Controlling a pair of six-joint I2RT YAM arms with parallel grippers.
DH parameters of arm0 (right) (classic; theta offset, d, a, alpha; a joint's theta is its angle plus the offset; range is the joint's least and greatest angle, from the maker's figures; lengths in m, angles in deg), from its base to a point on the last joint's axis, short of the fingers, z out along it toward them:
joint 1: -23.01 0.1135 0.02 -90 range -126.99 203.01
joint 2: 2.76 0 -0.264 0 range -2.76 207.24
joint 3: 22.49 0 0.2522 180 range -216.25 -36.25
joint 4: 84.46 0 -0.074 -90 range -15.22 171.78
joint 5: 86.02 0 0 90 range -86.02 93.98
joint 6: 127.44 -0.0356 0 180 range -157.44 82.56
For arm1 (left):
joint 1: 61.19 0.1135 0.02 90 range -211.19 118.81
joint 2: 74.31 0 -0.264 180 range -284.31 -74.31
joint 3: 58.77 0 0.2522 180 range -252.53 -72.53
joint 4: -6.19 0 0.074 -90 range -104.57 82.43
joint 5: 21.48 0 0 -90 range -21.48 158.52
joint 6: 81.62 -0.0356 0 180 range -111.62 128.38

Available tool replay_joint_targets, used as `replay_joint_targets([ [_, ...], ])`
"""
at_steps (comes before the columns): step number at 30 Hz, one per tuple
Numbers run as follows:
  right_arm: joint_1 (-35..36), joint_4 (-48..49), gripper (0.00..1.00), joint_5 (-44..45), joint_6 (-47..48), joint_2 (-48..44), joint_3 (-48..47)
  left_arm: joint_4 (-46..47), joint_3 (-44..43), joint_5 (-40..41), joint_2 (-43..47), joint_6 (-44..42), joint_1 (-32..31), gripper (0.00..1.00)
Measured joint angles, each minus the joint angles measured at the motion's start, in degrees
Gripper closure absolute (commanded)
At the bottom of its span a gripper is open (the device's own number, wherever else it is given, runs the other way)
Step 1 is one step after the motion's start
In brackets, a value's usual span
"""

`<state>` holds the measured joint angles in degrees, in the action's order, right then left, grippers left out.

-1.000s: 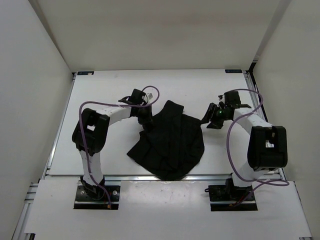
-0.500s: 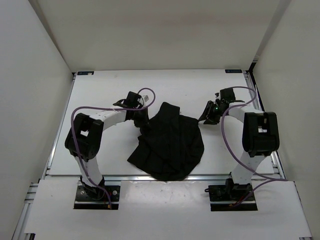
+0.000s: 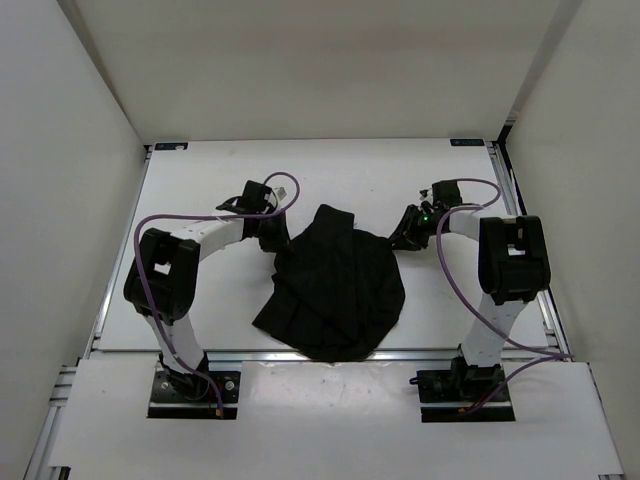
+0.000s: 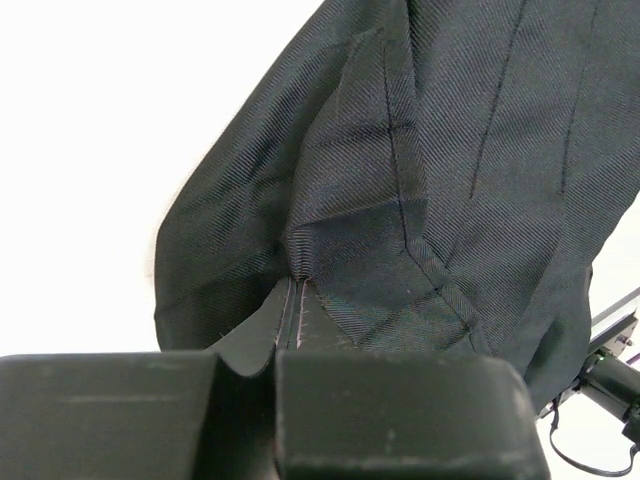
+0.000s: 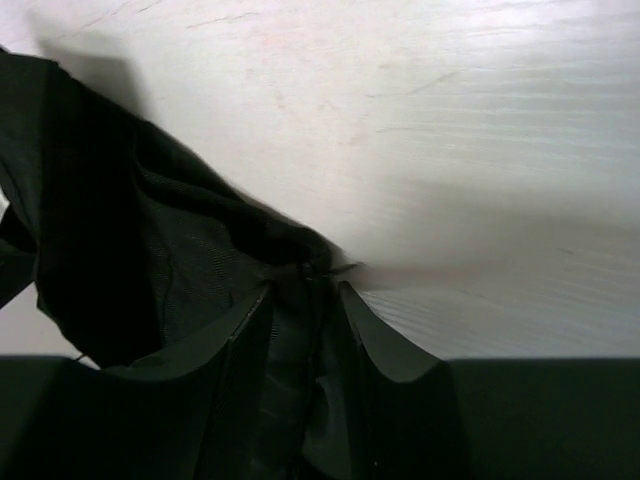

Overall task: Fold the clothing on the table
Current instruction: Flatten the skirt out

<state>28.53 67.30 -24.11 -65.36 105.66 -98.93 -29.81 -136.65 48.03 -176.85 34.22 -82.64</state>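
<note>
On the white table (image 3: 200, 180) (white walls (image 3: 300, 60) around), left claw (image 4: 297, 292) clamps the clothing (image 3: 340, 290), right claw (image 5: 305, 287) apart astride it.

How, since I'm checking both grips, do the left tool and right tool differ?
The left tool is shut, pinching a fold of the clothing; the right tool has its jaws apart around a corner. The left tool sits at the clothing's left edge, the right tool at its right edge. Both are low over the table.
</note>
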Motion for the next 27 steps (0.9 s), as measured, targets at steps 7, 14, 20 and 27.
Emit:
replay_joint_targets([
  [7, 0.87, 4.85, 1.00, -4.94, -2.32, 2.60, 0.04, -0.02, 0.00, 0.11, 0.00, 0.20, -0.26, 0.92],
  [14, 1.18, -2.99, 0.99, -2.51, 3.52, -6.16, -6.58, -4.59, -5.49, 2.08, 0.00, -1.44, 1.92, 0.32],
  [20, 7.61, -7.58, 1.00, -1.66, 8.61, -15.28, -23.30, -4.17, -15.32, 1.25, 1.79, -0.94, 10.23, 0.31],
  [27, 20.52, -15.34, 1.00, -4.87, 12.63, -1.68, -44.48, -3.10, -11.10, 1.68, 6.91, 0.22, 12.28, 0.33],
])
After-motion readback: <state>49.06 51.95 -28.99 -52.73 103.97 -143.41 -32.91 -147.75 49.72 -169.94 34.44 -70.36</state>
